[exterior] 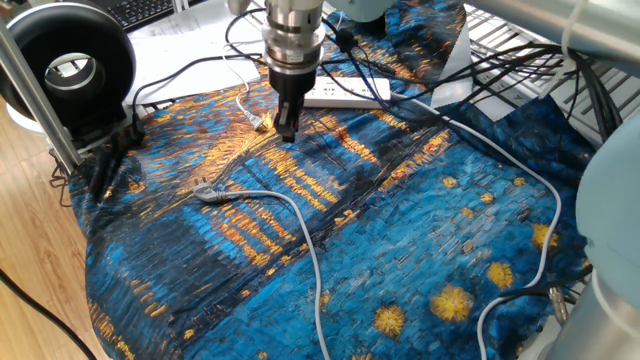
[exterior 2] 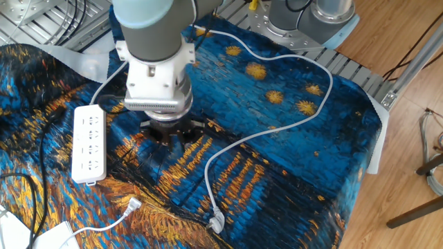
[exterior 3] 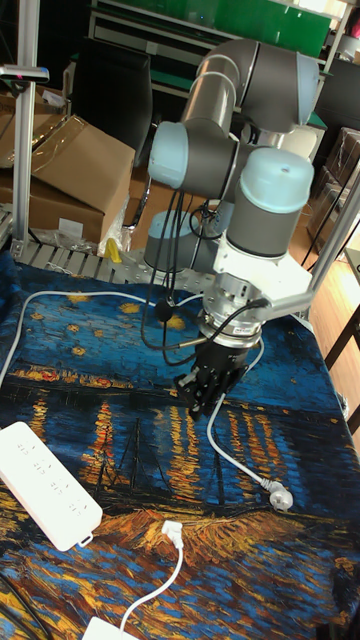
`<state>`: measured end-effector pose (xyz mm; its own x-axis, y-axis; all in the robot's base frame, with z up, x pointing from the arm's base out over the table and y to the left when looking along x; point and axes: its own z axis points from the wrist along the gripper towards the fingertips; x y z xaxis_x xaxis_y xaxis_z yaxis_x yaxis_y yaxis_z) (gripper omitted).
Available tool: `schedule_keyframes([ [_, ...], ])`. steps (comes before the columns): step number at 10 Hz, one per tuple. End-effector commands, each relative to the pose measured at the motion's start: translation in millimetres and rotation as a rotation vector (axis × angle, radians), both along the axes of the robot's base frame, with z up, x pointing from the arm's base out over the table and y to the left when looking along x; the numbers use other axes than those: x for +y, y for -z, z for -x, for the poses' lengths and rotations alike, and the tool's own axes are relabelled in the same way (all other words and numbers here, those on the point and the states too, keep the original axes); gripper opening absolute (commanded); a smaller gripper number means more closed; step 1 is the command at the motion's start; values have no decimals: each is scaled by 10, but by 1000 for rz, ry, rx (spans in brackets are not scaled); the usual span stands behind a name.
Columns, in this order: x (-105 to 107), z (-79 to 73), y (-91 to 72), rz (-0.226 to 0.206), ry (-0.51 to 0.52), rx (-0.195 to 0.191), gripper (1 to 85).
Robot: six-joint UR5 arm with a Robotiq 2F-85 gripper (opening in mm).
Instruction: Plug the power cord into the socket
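The tool (exterior: 287, 128) hangs over the painted blue cloth (exterior 2: 291, 138) that covers the desk, its black fingers pointing straight down at the fabric, nothing between them. The fingers sit close together, but whether they are fully closed I cannot tell.

The power cord (exterior 2: 104, 225) lies at the lower left of the other fixed view, a thin white line running from the bottom edge up to its small pale plug (exterior 2: 133, 203). Its long axis runs diagonally, and the plug points up and to the right, toward the tool. In the tall view the same plug (exterior 3: 171, 529) sits near the bottom centre and points up the frame.

The socket (exterior 2: 89, 144) lies flat at the left of that view, its long axis diagonal in the frame, outlets facing up. It is near the plug but apart from it.

A thicker grey cable (exterior 2: 277, 128) loops across the cloth, and its grey plug (exterior 2: 216, 222) rests at the lower centre.
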<state>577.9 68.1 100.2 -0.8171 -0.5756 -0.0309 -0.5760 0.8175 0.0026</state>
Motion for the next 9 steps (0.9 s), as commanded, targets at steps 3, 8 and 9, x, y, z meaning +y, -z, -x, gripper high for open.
schedule_keyframes([
  [3,148,79,-12,-44,31,26,277],
  [8,72,-684,51,-56,-22,31,290],
  [9,48,-712,80,-45,-20,27,290],
])
